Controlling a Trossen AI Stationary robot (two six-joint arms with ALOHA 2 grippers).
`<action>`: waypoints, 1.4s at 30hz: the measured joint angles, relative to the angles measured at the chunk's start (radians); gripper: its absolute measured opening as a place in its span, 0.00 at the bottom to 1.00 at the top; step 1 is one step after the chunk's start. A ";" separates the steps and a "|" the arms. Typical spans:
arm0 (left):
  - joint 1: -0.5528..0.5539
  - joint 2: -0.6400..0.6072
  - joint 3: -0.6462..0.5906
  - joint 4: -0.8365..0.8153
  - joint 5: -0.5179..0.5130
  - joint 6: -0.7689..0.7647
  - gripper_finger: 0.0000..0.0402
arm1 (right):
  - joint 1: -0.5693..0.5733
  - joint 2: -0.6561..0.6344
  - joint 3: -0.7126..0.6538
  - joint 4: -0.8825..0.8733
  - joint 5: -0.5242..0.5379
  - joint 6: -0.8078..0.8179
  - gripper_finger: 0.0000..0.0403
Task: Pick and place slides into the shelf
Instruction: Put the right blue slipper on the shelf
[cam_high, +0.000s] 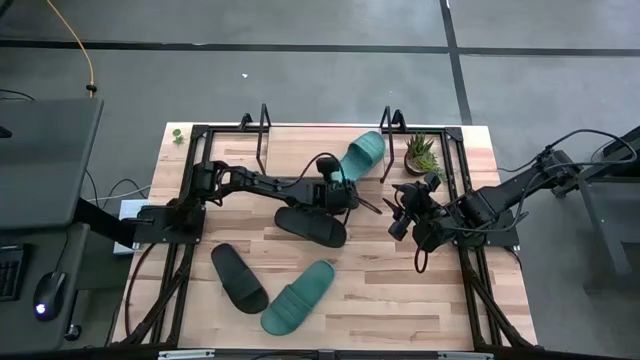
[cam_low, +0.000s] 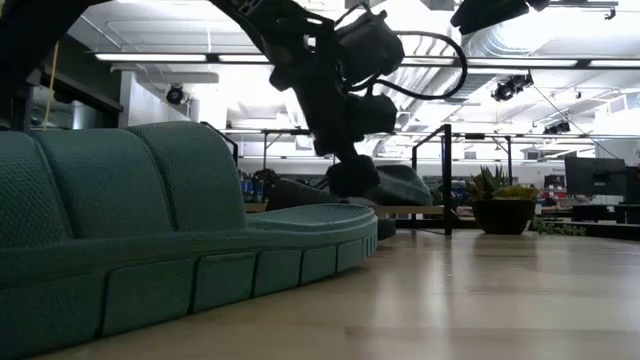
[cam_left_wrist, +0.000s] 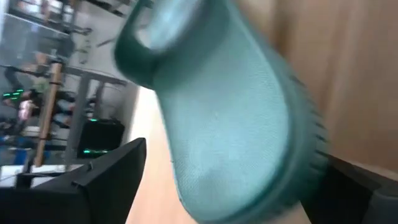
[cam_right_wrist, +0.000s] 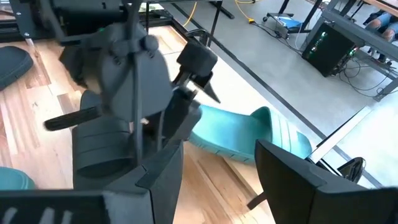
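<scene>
left gripper (cam_high: 345, 192): fingers spread, gripping nothing | teal slide (cam_high: 362, 155) just ahead on the shelf (cam_high: 262, 140) | black slide (cam_high: 310, 225) beneath arm | potted plant (cam_high: 422, 155) beside shelf | right gripper (cam_high: 398, 218) parted, empty, nearby

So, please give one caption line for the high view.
Left gripper open beside teal slide on shelf; three slides remain on table.

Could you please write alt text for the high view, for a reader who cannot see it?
From above, the left gripper sits open at the heel of a teal slide lying on the shelf. Two black slides and another teal one lie on the table; the right gripper waits nearby.
</scene>
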 joint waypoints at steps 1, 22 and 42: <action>-0.005 0.000 0.000 -0.011 0.024 -0.009 0.92 | 0.000 0.000 0.000 0.000 0.000 0.002 0.47; -0.123 -0.193 0.000 -0.181 -0.061 -0.135 0.93 | 0.000 0.027 -0.002 -0.107 -0.090 0.124 0.47; -0.123 -0.553 -0.002 -0.432 -0.022 -0.270 0.76 | -0.116 0.243 -0.002 -0.073 -0.128 -0.139 0.47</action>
